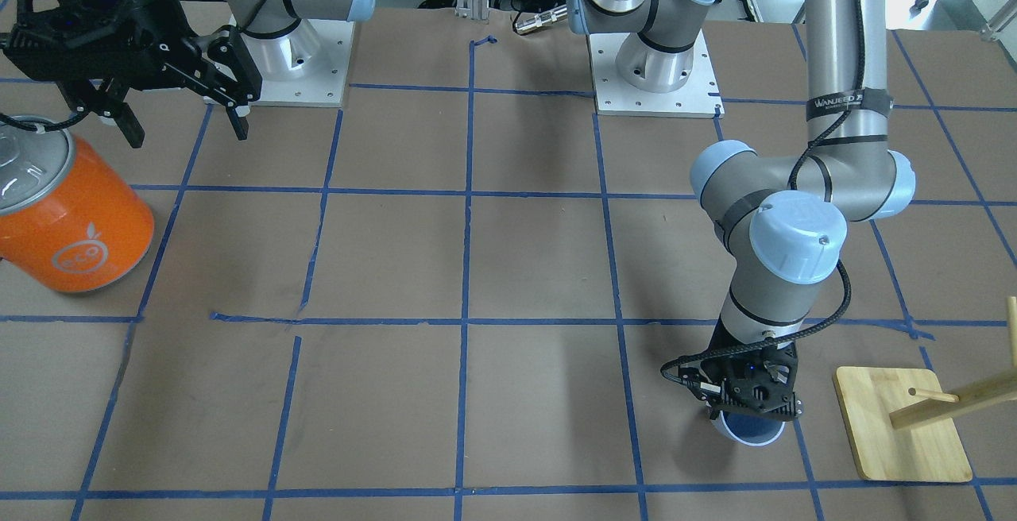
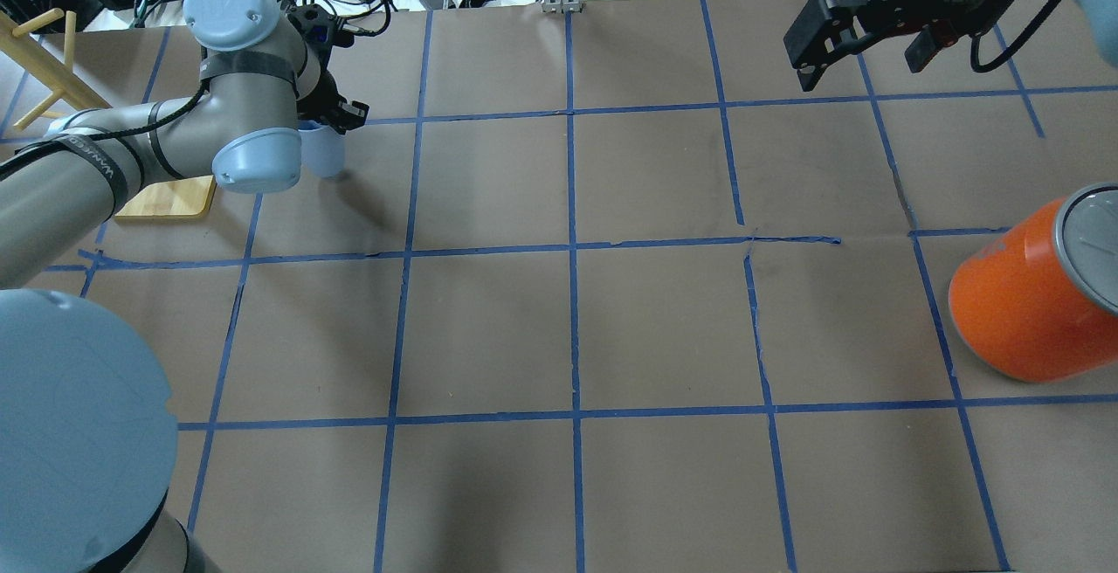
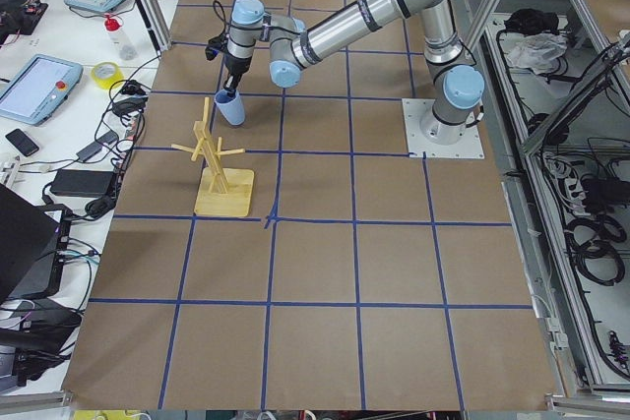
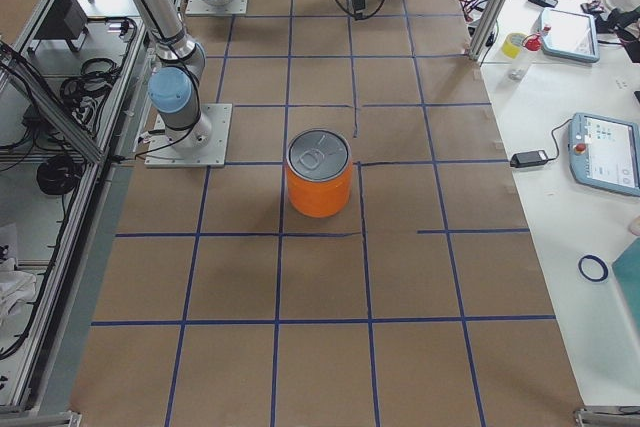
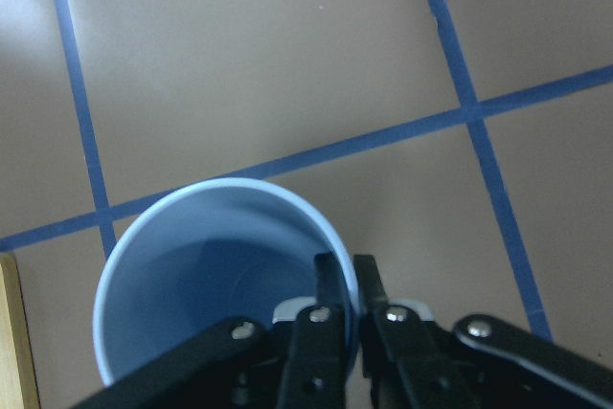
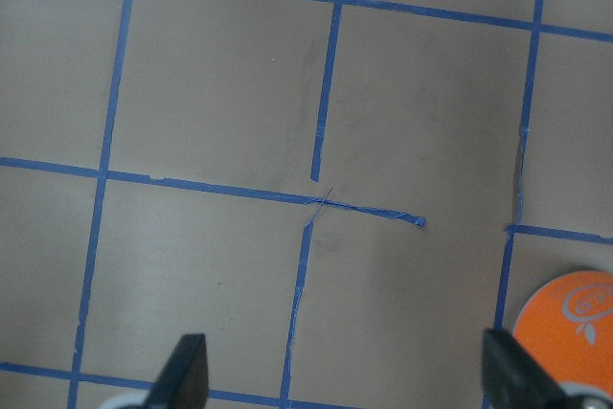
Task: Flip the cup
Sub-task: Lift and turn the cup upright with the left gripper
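Left wrist view: left end effector [image 5: 347,273] clenched on the rim of the small pale-blue plastic cup [image 5: 192,265], one finger inside, one outside. Overhead shows that grip partly behind the arm. Cup mouth-up beside wooden rack base [image 1: 898,426]. Farther off, right end effector [image 6: 347,375] released wide, near orange metal-topped can [image 1: 71,211].

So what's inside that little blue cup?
Nothing but one finger of the left gripper, pinching the wall of the cup. The blue inside looks empty, though the gripper hides the near part.
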You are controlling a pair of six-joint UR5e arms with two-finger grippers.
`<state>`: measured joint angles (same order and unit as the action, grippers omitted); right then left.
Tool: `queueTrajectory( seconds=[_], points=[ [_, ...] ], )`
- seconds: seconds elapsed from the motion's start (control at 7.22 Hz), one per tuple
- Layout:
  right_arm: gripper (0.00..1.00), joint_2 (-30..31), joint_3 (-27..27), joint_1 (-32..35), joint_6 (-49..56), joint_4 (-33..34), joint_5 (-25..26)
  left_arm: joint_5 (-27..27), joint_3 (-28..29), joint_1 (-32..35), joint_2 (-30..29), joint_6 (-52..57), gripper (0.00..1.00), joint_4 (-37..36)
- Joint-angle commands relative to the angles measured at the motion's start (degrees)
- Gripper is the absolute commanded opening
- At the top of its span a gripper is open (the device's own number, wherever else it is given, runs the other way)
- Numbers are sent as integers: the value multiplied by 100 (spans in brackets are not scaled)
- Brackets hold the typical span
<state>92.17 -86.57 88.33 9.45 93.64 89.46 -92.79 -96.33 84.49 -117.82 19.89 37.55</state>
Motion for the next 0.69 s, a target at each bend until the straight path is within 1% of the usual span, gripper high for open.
queueTrajectory(
  seconds=[0.0,0.28,0.42,0.55],
  points=[
    [100,3,0,0,-49,5,10,7,-17,-2,-13,-72,0,-3],
    [100,3,0,0,-49,5,10,-11,-17,-2,-48,-90,0,6],
    [100,3,0,0,-49,5,19,7,-26,-2,-57,-99,3,6],
    [100,12,0,0,-49,5,19,7,-26,-2,-57,-143,20,6]
  ],
)
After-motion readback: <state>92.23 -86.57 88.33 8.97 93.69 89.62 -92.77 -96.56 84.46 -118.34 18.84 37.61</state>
